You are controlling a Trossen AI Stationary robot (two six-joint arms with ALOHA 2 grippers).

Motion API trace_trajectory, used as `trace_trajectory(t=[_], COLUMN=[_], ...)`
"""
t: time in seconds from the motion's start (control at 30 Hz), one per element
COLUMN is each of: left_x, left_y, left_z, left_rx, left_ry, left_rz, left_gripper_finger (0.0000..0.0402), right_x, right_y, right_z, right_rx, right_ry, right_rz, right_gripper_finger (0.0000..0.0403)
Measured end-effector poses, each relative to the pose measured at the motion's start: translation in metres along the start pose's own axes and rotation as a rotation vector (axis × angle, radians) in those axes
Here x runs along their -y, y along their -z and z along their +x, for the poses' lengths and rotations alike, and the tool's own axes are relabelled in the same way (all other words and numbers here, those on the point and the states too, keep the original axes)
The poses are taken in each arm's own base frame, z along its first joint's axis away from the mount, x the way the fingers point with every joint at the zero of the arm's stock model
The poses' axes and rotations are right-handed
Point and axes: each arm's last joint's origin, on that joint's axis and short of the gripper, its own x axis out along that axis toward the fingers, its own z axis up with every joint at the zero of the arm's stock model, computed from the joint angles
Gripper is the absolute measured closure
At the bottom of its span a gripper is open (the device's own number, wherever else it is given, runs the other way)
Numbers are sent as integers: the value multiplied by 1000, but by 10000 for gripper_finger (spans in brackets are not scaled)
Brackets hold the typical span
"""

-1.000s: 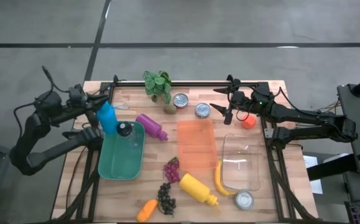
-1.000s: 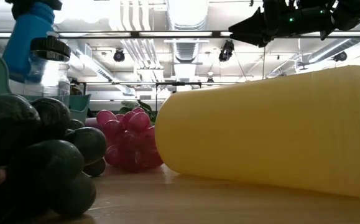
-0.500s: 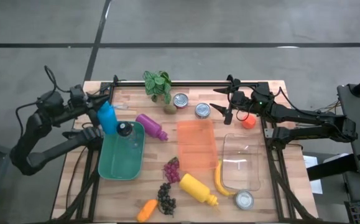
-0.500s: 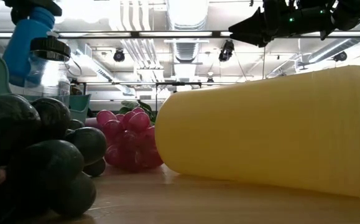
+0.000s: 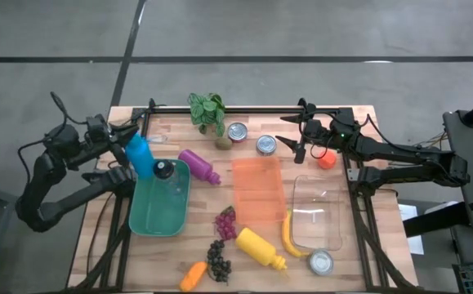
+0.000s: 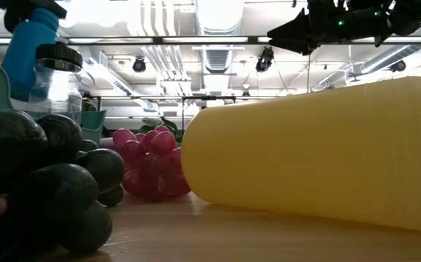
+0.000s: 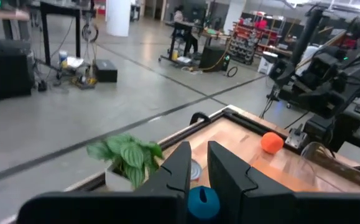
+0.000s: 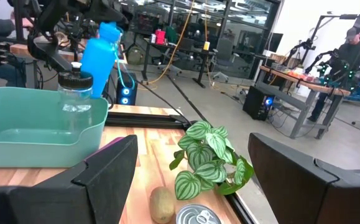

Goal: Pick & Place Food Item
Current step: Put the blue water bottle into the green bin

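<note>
Blue plastic bottle (image 5: 140,154): held in closed left claw (image 5: 124,140) above teal tub (image 5: 144,219); rigid, light, slick; grip at cap end. Right claw (image 5: 293,145): open, idle.

Blue bottle (image 5: 140,153) is up off the table, tilted, hanging at the far left rim of the teal bin (image 5: 160,202). Its cap end sits pinched in the left gripper (image 5: 122,144), apparently. A clear, black-capped bottle (image 5: 164,171) stands just beside it.
</note>
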Motion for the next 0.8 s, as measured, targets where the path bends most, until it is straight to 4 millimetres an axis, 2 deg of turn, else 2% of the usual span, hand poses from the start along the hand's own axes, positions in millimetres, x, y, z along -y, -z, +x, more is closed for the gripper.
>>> trace_trajectory(t=[0.2, 0.53, 0.8], left_x=[-3, -7, -10], left_y=[13, 36, 51], left_z=[5, 1, 11], left_rx=[34, 55, 7], left_ry=[3, 7, 5], left_rz=[-26, -38, -45], left_gripper_finger=[362, 362, 362], right_x=[0, 0, 0], right_y=[0, 0, 0], right_z=[0, 0, 0], right_rx=[0, 0, 0], right_ry=[0, 0, 0], right_rz=[0, 0, 0], right_gripper_finger=[97, 97, 97])
